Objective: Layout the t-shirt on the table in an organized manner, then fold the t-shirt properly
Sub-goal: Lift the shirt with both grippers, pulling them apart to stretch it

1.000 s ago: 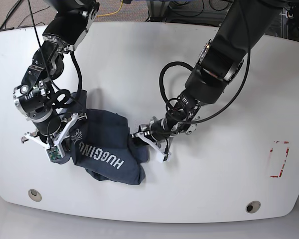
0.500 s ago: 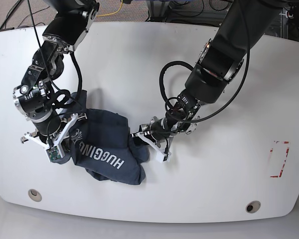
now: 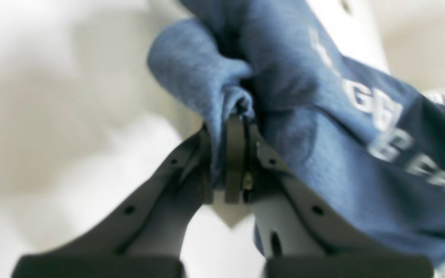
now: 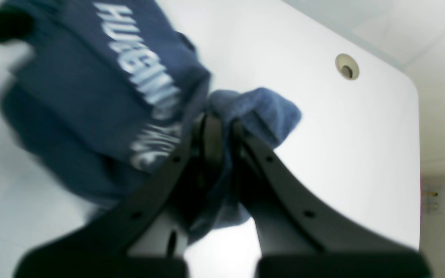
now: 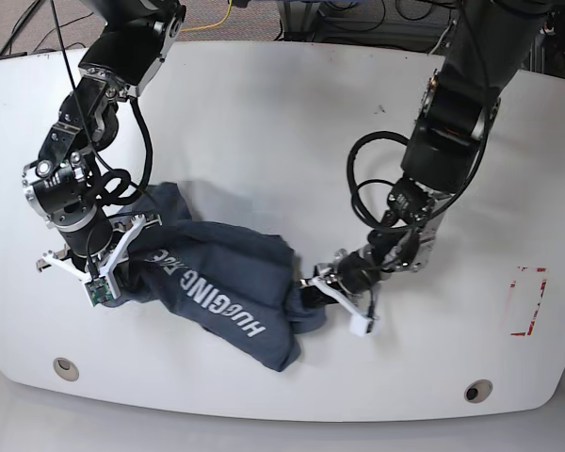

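The dark slate-blue t-shirt (image 5: 217, 282) with white lettering lies bunched and stretched in a band across the front left of the white table (image 5: 264, 122). My right gripper (image 5: 108, 273) is shut on the shirt's left end; the right wrist view shows its fingers (image 4: 211, 135) pinching a fold of the shirt (image 4: 91, 96). My left gripper (image 5: 328, 290) is shut on the shirt's right end; the left wrist view shows its fingers (image 3: 235, 154) clamped on a bunched fold of the shirt (image 3: 323, 135). The hem tag is hidden.
Two round grey grommets (image 5: 65, 367) (image 5: 477, 390) sit near the front edge; one also shows in the right wrist view (image 4: 347, 66). A red-taped rectangle (image 5: 529, 301) is at the right. Black cables loop off both arms above the table.
My left gripper has moved right and toward the front edge with the shirt in it, drawing the bundle out into a longer band. The right gripper has stayed almost in place.
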Controlling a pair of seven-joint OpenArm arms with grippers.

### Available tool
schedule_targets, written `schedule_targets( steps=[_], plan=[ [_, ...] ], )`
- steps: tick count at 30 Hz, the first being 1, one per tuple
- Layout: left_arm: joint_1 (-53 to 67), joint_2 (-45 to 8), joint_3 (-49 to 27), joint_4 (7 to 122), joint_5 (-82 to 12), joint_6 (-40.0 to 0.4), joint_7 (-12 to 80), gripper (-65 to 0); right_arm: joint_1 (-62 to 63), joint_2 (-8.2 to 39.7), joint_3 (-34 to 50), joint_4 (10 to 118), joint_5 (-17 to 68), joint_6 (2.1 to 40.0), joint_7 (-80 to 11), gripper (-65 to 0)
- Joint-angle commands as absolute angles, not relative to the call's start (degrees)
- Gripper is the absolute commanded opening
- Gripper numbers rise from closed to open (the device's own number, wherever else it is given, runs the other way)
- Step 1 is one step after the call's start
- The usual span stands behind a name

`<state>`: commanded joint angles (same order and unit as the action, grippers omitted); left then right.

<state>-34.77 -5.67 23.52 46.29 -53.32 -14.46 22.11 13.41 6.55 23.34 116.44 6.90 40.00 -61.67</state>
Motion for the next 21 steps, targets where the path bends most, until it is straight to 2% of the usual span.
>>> schedule_targets(
  steps=[11, 15, 21],
  plan=[
    [-28.9, -16.6, 8.5, 67.9, -53.2, -14.4, 34.6, -64.2, 17.5, 6.6, 25.4, 116.0, 6.8, 40.0, -61.8, -65.0],
    [-27.3, -19.6, 3.2, 71.8, -53.2, -14.4, 38.5, -64.2, 18.9, 6.8, 25.4, 115.3, 6.7, 40.0, -63.1, -65.0],
    [-26.2, -22.7, 0.4, 74.6, -53.2, -14.5, 39.8, -64.2, 21.1, 7.8, 25.2, 115.2, 6.8, 40.0, -63.2, -65.0]
  ],
)
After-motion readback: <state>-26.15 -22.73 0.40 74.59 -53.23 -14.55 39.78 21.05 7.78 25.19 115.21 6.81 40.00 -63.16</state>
